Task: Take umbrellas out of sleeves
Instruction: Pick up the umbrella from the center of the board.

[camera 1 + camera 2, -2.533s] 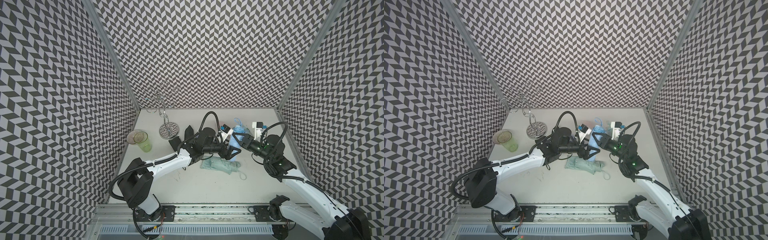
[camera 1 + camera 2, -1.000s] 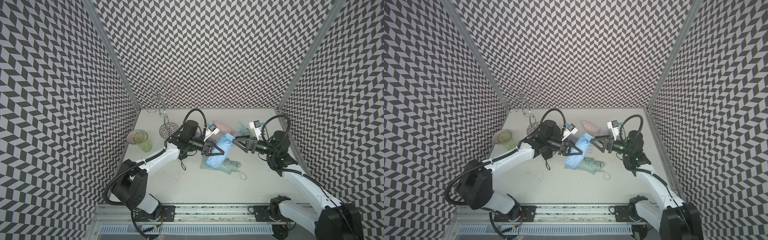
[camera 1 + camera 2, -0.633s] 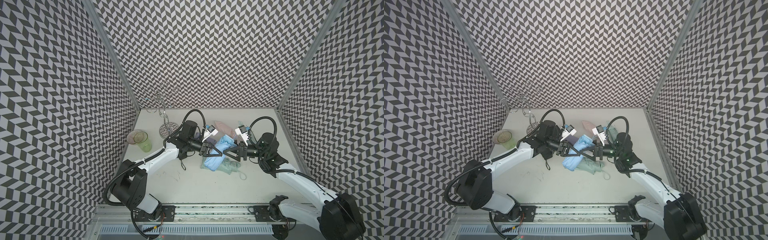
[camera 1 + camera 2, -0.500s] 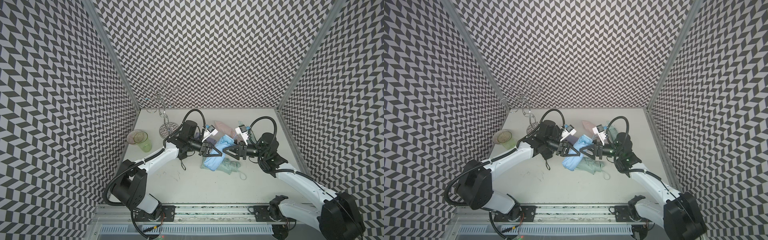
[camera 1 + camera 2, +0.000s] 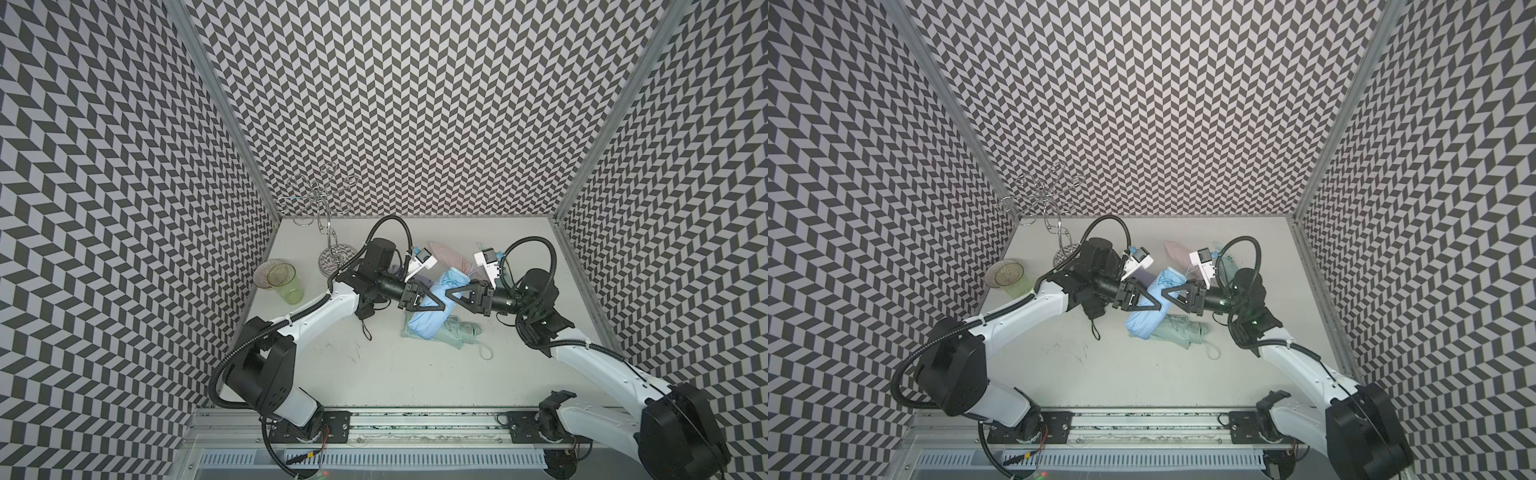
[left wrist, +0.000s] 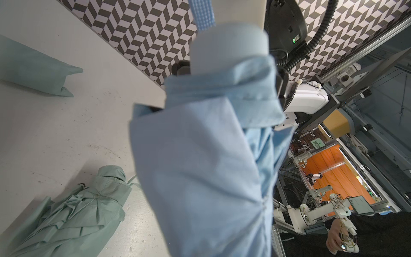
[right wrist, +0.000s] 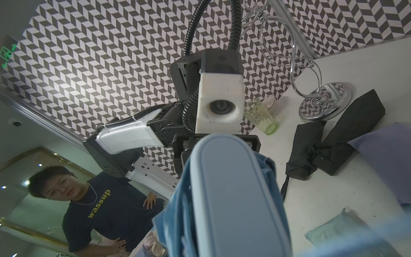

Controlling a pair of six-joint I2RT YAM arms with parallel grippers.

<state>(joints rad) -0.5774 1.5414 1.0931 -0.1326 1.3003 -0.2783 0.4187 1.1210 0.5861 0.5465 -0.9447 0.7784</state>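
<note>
Both top views: left claw [image 5: 441,305] and right claw [image 5: 449,293] meet tip to tip over the bench [image 5: 374,374], both on the light blue umbrella [image 5: 428,322]. Left claw clamped across the fabric part. Right claw closed in on the handle end, tips just beside the left claw's tips. Umbrella tilted, lower end hanging below both claws and above the mint green umbrella [image 5: 455,330], which lies flat on the bench just under the right claw. Black umbrella [image 5: 1091,309] lies under the left arm, back behind the left claw. Green cup [image 5: 289,286] and wire stand [image 5: 334,259] sit well apart from both claws, on the left claw's side

Left wrist view: light blue umbrella fills the frame straight out from the left claw, whose own tips are hidden. Pale handle [image 6: 229,44] at the far end. Right claw's black fingers [image 6: 180,67] press on either side just below it. Can't tell if the loose blue fabric is sleeve or canopy. Mint green umbrella on the bench below. Mint green sleeve [image 6: 33,66] lies apart from it

Right wrist view: handle end right at the right claw, tips hidden. Left arm's camera block [image 7: 220,104] faces it. Black umbrella and black sleeve [image 7: 355,124] lie on the bench beyond
</note>
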